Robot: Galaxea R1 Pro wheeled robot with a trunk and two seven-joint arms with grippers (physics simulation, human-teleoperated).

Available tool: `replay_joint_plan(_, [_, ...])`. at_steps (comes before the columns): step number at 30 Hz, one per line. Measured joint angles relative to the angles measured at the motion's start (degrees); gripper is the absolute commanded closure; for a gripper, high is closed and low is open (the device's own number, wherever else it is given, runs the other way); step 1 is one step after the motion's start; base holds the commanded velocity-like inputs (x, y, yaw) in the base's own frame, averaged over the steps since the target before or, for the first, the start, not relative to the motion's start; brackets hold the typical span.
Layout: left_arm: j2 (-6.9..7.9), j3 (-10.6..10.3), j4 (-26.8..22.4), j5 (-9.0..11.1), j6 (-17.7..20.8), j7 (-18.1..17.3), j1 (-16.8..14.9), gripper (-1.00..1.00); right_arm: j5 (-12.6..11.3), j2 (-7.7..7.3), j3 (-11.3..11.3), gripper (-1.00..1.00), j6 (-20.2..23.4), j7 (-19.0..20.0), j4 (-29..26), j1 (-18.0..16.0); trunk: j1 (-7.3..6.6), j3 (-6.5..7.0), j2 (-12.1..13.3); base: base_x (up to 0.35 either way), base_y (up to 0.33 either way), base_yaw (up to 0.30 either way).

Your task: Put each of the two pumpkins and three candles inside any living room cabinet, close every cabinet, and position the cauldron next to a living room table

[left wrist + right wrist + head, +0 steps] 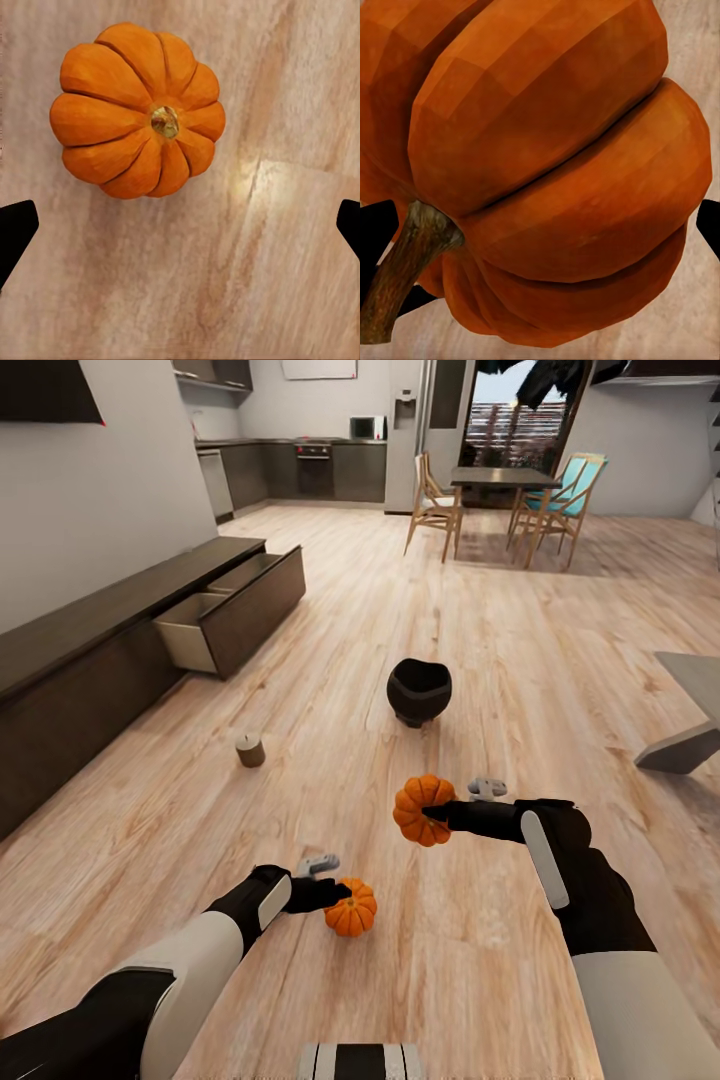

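While both arms reach forward over the pale plank floor (520,660), two orange ribbed pumpkins are on record. Item one, the first pumpkin (424,810), is held clear of the floor by the right hand (432,812), whose black fingers pinch it; in the right wrist view this pumpkin (547,165) looms very large, faceted, deep orange, its brown woody stem angled toward one corner, its outline cut off by the frame. Item two, the second pumpkin (351,908), sits on the floor at the tip of the left hand (340,893); the left wrist view shows it (137,110) from above, ten or so lobes around a small greenish-tan stem, lying beyond the spread black fingertips (15,229), which stand apart on either side and do not touch it. Item three, a candle (250,750): short tan cylinder, upright on the floor, between the arms and the cabinet. Item four, the cauldron (419,691): matte black, round-bellied, wavy rim, standing on the floor ahead of the raised pumpkin. Item five, the cabinet (110,650): long, low, dark brown, along the left wall, one drawer (215,622) pulled out, pale interior, its contents not discernible. At the right edge, a grey slab-like piece of furniture (690,720) is cropped by the frame.
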Motion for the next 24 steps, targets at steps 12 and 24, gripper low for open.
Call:
replay_joint_plan(12, [0.0, 0.0, 1.3, 0.0, -2.0, 0.0, 0.0, -1.0, -0.1, 0.11, 0.0, 1.0, 0.0, 0.0, 0.0, 0.0, 0.04, -0.45, 0.0, 0.026, 0.0, 0.0])
replay_joint_plan(24, [0.0, -0.1, 1.5, 0.0, -2.0, -0.1, 0.0, -1.0, -0.1, 0.12, 0.0, 1.0, 0.0, 0.0, 0.0, 0.0, 0.04, -0.45, 0.0, 0.145, 0.0, 0.0])
